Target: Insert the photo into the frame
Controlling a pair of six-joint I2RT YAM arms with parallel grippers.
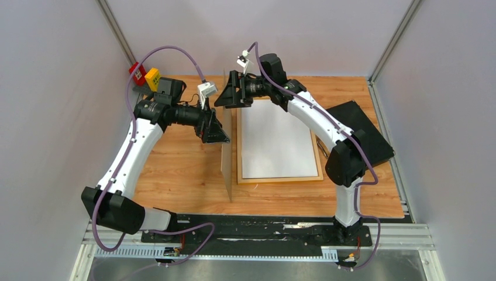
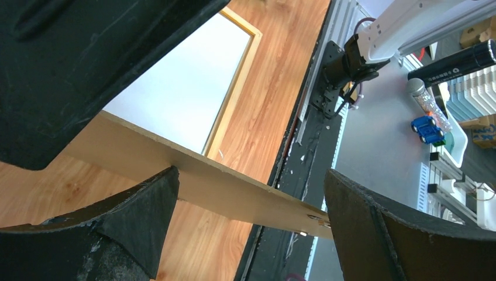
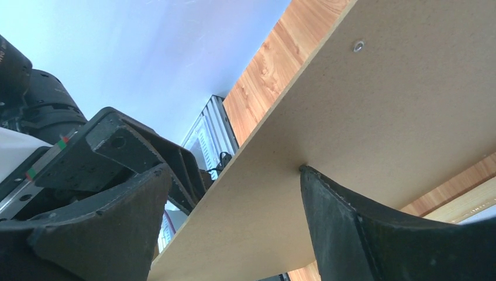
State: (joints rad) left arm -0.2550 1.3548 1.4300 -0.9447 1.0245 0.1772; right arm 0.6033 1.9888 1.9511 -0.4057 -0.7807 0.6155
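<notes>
The frame (image 1: 279, 177) lies flat on the table, right of centre. The photo (image 1: 275, 140) lies inside it, white back up. Both also show in the left wrist view, the photo (image 2: 181, 88) and the frame's rim (image 2: 234, 105). A brown hardboard panel (image 1: 226, 167) stands on its long edge just left of the frame. My left gripper (image 1: 217, 133) is open on the panel's left side; one fingertip (image 2: 166, 181) touches the panel (image 2: 234, 187). My right gripper (image 1: 229, 91) is open at the panel's far end; one fingertip (image 3: 310, 175) presses on the panel's face (image 3: 351, 117).
A black case (image 1: 365, 132) lies at the right, partly under the right arm. Small red and yellow blocks (image 1: 145, 75) sit at the back left corner. Grey walls enclose the wooden table (image 1: 175, 170) on three sides. A black strip and metal rail run along the near edge.
</notes>
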